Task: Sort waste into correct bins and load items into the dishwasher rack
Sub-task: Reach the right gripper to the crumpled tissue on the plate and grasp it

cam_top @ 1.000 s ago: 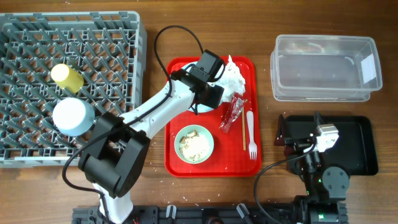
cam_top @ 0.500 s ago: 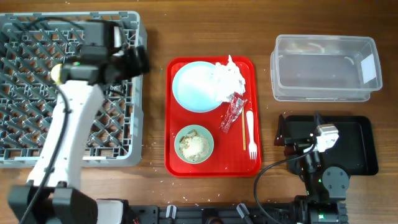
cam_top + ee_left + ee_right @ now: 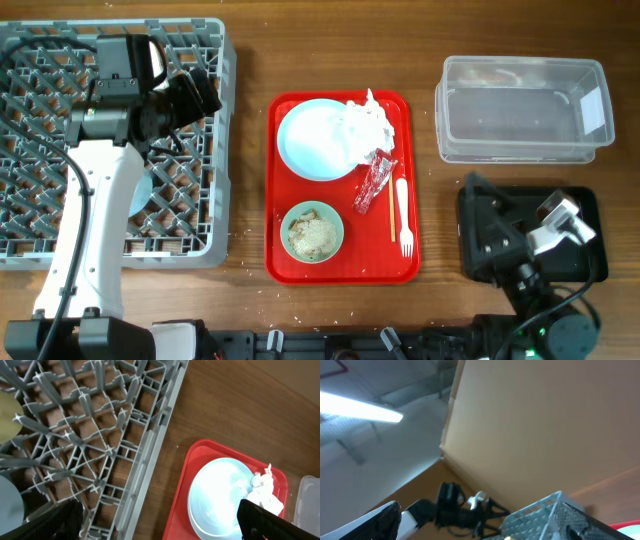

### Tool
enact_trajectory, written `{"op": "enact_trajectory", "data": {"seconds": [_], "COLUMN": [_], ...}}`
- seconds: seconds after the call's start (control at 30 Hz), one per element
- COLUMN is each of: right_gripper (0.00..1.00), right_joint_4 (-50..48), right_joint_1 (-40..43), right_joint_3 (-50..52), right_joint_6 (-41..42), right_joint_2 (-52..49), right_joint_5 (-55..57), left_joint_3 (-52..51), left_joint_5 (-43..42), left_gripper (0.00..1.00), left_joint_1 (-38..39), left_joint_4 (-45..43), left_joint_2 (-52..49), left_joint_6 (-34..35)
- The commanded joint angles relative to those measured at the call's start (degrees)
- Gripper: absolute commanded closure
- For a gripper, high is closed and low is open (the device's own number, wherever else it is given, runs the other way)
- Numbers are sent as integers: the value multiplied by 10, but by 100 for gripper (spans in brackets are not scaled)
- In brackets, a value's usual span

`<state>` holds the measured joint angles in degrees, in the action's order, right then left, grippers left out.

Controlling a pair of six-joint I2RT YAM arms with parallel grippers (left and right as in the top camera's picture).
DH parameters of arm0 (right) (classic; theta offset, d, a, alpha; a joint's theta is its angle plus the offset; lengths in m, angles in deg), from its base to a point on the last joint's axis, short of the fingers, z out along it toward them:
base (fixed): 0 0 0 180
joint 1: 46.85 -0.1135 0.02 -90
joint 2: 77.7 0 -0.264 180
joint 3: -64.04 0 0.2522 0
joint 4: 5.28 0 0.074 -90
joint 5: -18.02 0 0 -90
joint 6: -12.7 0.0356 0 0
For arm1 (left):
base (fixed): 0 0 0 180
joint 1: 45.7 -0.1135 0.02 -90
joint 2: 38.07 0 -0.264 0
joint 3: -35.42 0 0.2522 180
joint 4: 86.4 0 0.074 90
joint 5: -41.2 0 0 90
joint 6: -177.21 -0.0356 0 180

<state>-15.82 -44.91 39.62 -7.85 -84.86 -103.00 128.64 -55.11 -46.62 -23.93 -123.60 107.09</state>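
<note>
Contamination is risked: the crumpled napkin (image 3: 368,125), draped over the pale blue plate (image 3: 312,145) at the red tray's (image 3: 370,255) far end, could be carried into the dishwasher rack (image 3: 200,215) left of the tray. The left gripper (image 3: 200,92) and the right gripper (image 3: 480,522) are seen spread, empty.

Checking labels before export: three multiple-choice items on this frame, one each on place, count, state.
1. The white fork lies: A in the rack; B in the clear tub; C on the red tray.
2. Bowls on the red tray: A none; B one; C two.
3. The left gripper is: A open, empty; B shut on the cup; C shut on the fork.
C: it lies beside the wooden stick on the tray. B: only the green bowl. A: left wrist view shows fingers wide apart, nothing between.
</note>
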Motion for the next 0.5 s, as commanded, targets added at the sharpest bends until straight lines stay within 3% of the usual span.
{"op": "enact_trajectory", "data": {"seconds": [0.0, 0.03, 0.17, 0.27, 0.33, 0.43, 0.47], "right_gripper": [0, 0, 0, 0, 0, 0, 11], "right_joint_4": [108, 131, 375, 594, 666, 641, 636], "right_joint_1": [-2, -2, -12, -96, -180, -215, -218], "right_joint_3": [-169, -207, -473, -663, -748, -751, -751], "right_joint_6": [-209, -250, -478, -606, -633, -619, -613], "right_joint_2": [-148, -191, -475, -667, -793, -914, -948], "right_joint_5": [2, -10, -40, 117, 243, 212, 211], "left_joint_3": [5, 5, 5, 5, 5, 5, 5], "left_joint_5": [-7, -7, -7, -7, -7, -7, -7], "left_gripper": [0, 0, 0, 0, 0, 0, 0], "left_joint_1": [-3, -3, -3, -3, -3, -3, -3], "left_joint_4": [-2, -2, -2, -2, -2, -2, -2], "left_joint_2": [7, 7, 7, 7, 7, 7, 7], "left_joint_6": [5, 5, 5, 5, 5, 5, 5]}}
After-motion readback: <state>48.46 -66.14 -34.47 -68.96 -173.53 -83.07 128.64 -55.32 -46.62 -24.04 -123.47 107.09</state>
